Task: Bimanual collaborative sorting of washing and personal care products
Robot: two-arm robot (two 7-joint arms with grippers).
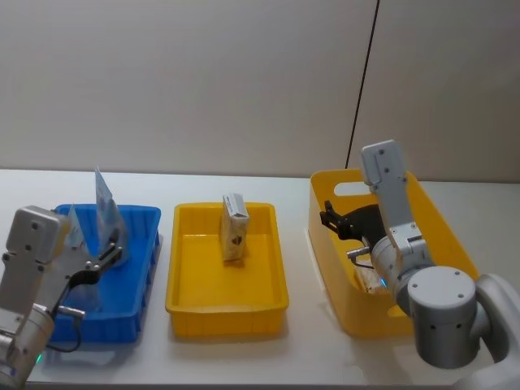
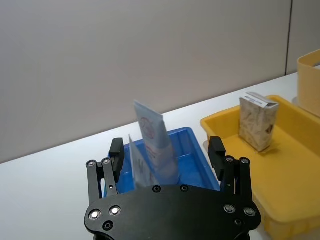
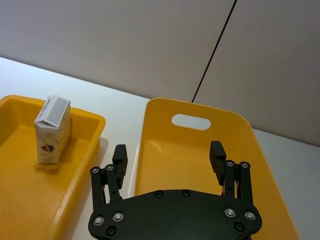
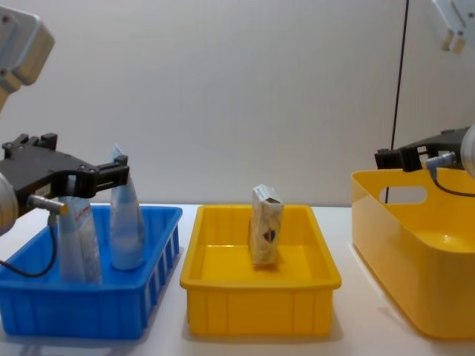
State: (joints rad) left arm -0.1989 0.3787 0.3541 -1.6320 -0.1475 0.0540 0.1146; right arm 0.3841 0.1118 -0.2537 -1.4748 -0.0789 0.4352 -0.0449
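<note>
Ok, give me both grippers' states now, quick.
Left gripper: open, empty, at the tubes.
Right gripper: open, empty, above the tall yellow bin.

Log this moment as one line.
left gripper jaws open over blue bin | two tubes upright inside | carton upright in yellow tray | right gripper jaws open over yellow tub

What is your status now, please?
Left gripper open over blue plastic bin; right gripper open over deep yellow plastic bin. Two pale blue soft squeeze tubes upright in blue bin. No obstruction seen.
</note>
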